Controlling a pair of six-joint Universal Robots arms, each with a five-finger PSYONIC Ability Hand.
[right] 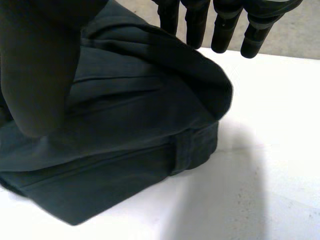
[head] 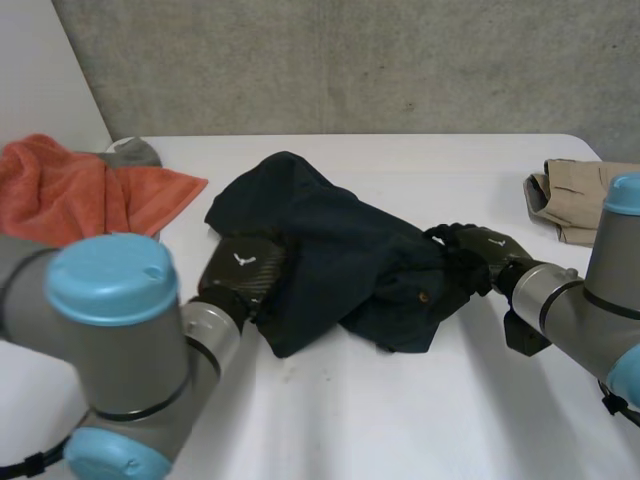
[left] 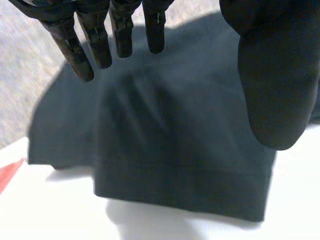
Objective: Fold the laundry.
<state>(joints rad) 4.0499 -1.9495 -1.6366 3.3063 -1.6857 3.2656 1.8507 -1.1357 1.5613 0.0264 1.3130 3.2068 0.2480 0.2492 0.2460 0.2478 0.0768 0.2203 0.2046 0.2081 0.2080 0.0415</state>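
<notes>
looks like a robotics lab or test cell rather than a home. backs onto a bare grey concrete wall [head: 350, 60] across the top of the frame, with a plain white panel [head: 40, 70] at upper left. holds one white table [head: 400, 400] with laundry laid out as samples: orange towel [head: 60, 190] at left, dark garment [head: 340, 240] in the centre, beige garment [head: 580, 200] at the right edge. flanked by grey, blue-capped arms [head: 120, 340] at the lower corners.
</notes>
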